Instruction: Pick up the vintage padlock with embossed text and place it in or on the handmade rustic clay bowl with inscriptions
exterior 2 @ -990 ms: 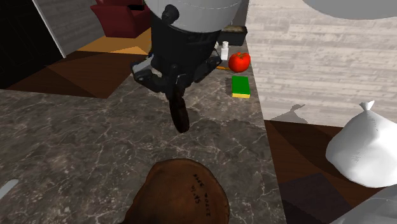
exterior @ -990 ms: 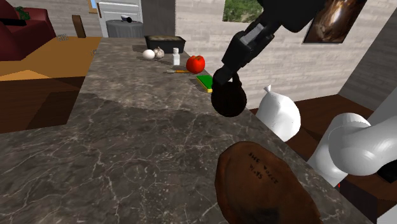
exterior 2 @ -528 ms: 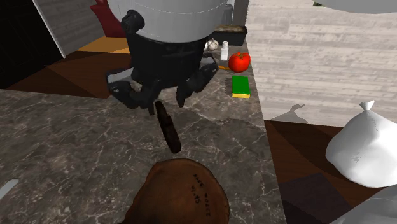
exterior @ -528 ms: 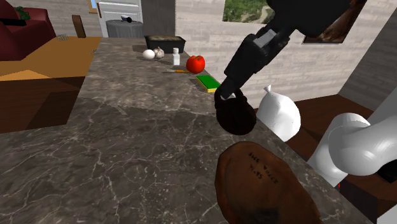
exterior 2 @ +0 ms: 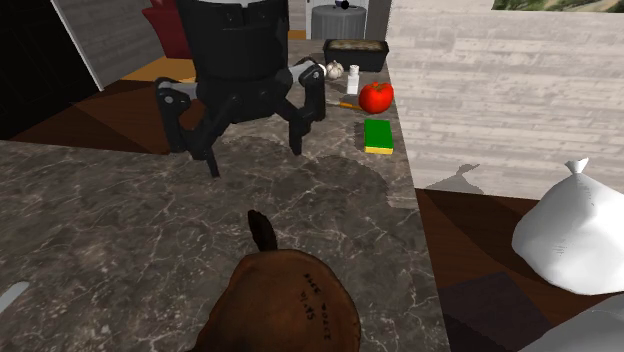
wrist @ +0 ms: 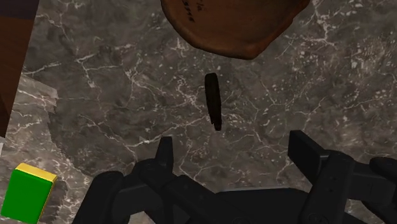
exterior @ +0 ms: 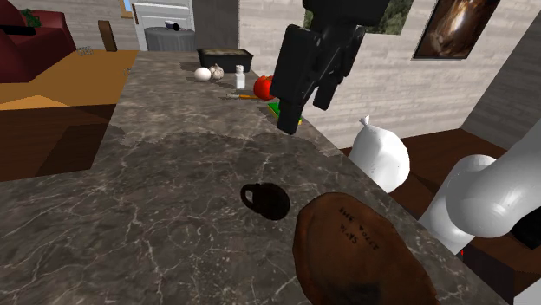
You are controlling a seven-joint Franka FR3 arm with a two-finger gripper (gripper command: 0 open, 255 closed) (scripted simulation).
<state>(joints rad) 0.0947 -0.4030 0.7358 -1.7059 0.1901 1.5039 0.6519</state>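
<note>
Having carried the padlock above the counter 0.5 s ago, the gripper (exterior 2: pixel 255 160) now hangs higher, its 2 fingers spread wide and empty. The padlock (exterior: pixel 266 201) rests on edge on the marble just beside the brown bowl (exterior: pixel 360 251), not in it. It looks dropped short, so I judge a fresh grasp is needed. The grey veined counter (exterior: pixel 156 199) carries a dark tray (exterior: pixel 225 59), green block (exterior 2: pixel 379 135), tomato (exterior 2: pixel 376 97) and egg (exterior: pixel 202 74). A white sack (exterior: pixel 381 156) sits past its edge, before plank walls (exterior 2: pixel 500 80).
</note>
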